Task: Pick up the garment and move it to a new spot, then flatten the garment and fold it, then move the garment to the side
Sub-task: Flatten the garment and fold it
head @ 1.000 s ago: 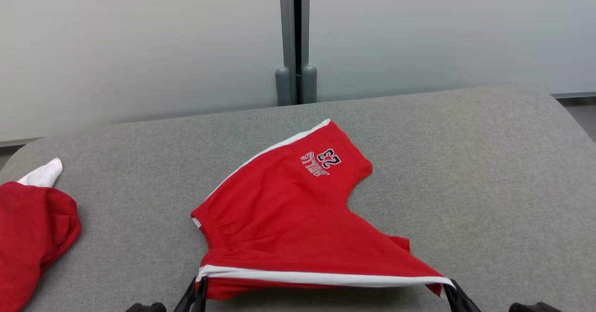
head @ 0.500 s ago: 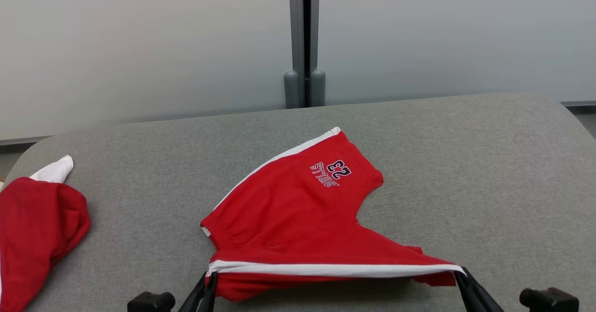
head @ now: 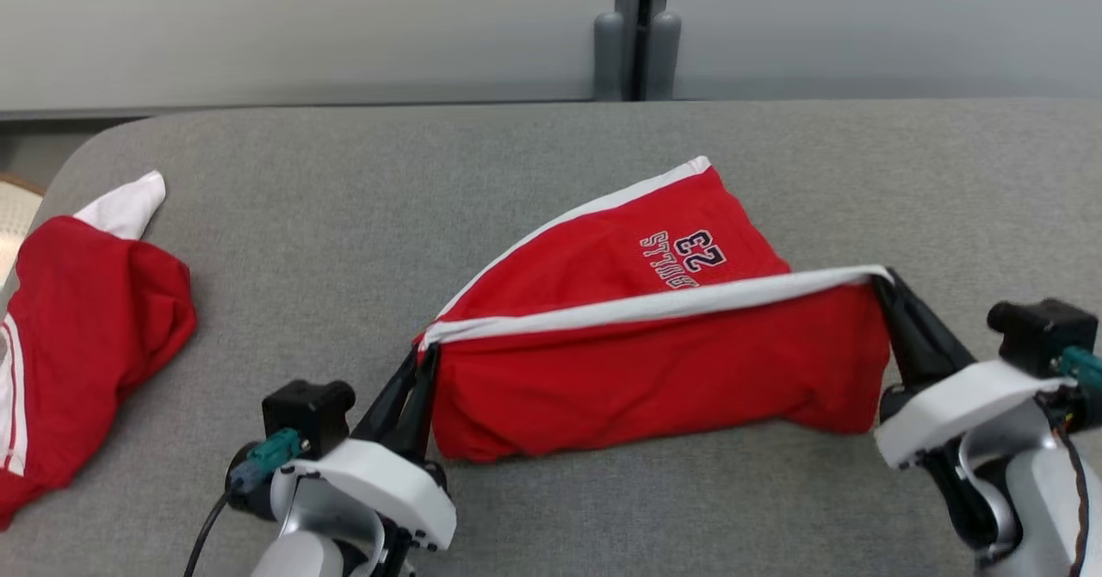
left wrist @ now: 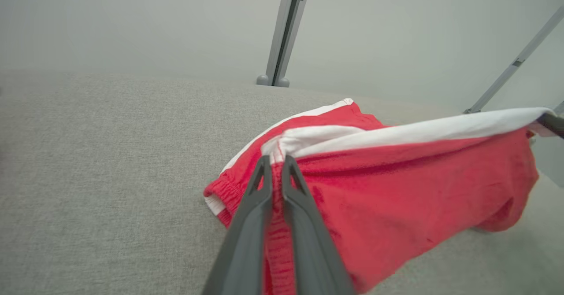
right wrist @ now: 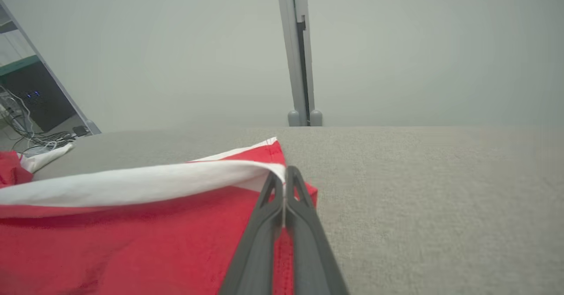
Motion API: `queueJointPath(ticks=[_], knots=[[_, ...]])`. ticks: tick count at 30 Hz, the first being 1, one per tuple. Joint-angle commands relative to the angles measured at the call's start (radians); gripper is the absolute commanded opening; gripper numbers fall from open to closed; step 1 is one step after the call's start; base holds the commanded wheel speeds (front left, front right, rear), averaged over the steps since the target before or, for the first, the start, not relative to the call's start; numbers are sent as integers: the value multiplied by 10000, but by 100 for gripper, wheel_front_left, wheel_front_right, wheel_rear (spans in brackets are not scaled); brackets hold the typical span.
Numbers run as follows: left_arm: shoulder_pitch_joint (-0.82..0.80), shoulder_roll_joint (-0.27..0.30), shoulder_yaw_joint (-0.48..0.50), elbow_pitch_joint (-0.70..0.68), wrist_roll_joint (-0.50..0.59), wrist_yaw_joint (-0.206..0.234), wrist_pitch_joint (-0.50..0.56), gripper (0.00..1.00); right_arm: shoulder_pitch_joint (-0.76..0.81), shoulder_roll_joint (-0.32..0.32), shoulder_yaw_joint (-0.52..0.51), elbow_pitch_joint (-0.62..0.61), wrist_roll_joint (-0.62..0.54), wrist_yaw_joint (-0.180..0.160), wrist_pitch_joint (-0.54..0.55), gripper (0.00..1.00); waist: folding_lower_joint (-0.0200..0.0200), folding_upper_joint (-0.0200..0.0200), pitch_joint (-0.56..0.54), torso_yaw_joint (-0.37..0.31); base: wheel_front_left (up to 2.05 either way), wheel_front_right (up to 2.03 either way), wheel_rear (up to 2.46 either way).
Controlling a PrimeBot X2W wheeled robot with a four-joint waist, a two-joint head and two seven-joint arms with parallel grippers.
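Over grey table (head: 344, 181), red white-trimmed shorts (head: 654, 379) hang, seemingly doubled.

Matt red knit garment (head: 654, 370) with white trim lies on rough grey woven tabletop (head: 344, 215).

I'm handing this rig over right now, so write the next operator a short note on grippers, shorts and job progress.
Left gripper: shut on one end of a white side stripe of the red fabric shorts.
Right gripper: shut on that stripe's other end; the stripe is taut between them, raised above the grey fabric-covered table.
The shorts' far leg, with the printed number, lies flat on the table; a second red garment sits at the table's left edge.
Done: shorts grasped, fold begun. Left: lay the held edge down, finish folding, move the shorts aside.
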Motion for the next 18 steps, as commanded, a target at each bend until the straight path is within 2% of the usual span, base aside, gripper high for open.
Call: queueJointPath(ticks=[1, 8, 18], knots=[[-492, 39, -31, 206, -160, -67, -152, 0, -608, -95, 29, 237, 30, -20, -111, 0, 0, 0, 883, 710, 0, 0, 0], [-2419, -60, -711, 1606, -569, -255, -706, 0, -3449, -427, 356, 2080, 339, -20, -243, 0, 0, 0, 2039, 1529, 0, 0, 0], [-4749, -72, -2296, 3468, -2106, -52, -1571, 0, -6092, -866, 1155, 4819, 650, -19, -591, 0, 0, 0, 2979, 2132, 0, 0, 0]])
